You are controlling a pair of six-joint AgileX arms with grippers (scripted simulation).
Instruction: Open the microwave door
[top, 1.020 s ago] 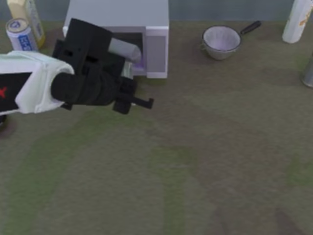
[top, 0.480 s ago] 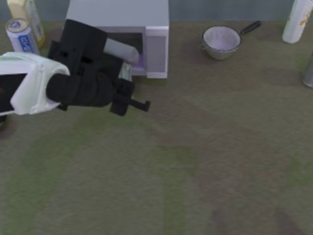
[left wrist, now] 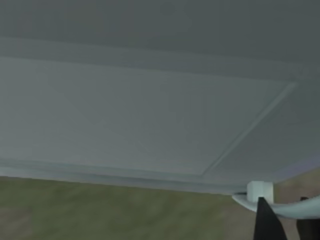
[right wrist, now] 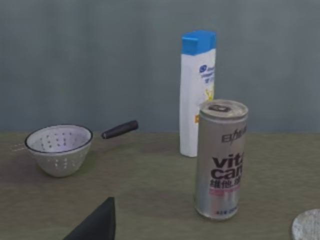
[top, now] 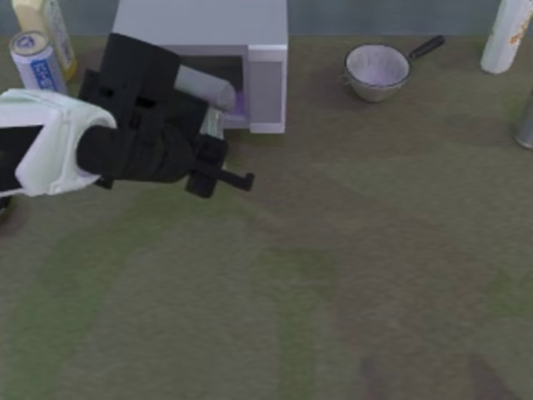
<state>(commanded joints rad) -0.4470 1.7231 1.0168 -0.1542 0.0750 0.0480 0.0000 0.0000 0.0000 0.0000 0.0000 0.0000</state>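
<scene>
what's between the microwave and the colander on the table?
Nothing: in the top view only bare table lies between the microwave and the colander; they stand apart.

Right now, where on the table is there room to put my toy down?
The whole near half of the olive-green table is bare. So is the stretch between the silver-grey boxy microwave and the white perforated strainer with a black handle. The far left is crowded: the left gripper and a can and a bottle.
</scene>
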